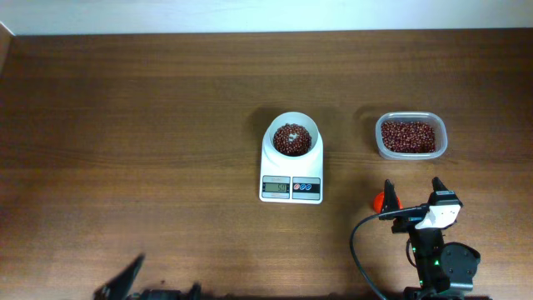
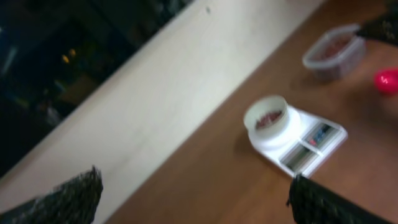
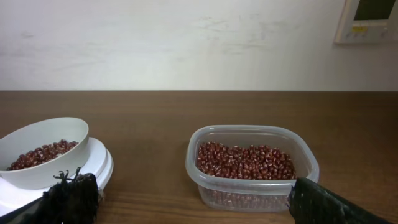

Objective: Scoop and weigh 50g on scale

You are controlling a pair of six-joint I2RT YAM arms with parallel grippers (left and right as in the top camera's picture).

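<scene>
- Black right gripper [image 1: 412, 190] stood to the front right of the scale [image 1: 291, 173], jaws spread wide and holding nothing.
- Its fingers [image 3: 71, 200] framed the view towards the scale's right side, apart from everything there.
- A small red object [image 1: 380, 200] lay just beside this gripper's left finger, in front and right of the scale; I could not tell what it was.
- The left gripper [image 1: 162, 288] sat well to the front left of the scale at the table's near edge, also wide open and empty.
- The scale rested about mid-table [image 1: 125, 125], its display and two round buttons facing the front; the reading was too small to make out.
- A white bowl [image 1: 293, 117] sat on the scale's back half.
- Red-brown beans [image 1: 291, 140] lay heaped in that bowl, covering its bottom.
- A clear tub [image 1: 410, 157] stood to the right of the scale, apart from it, holding a fuller layer of the same beans.
</scene>
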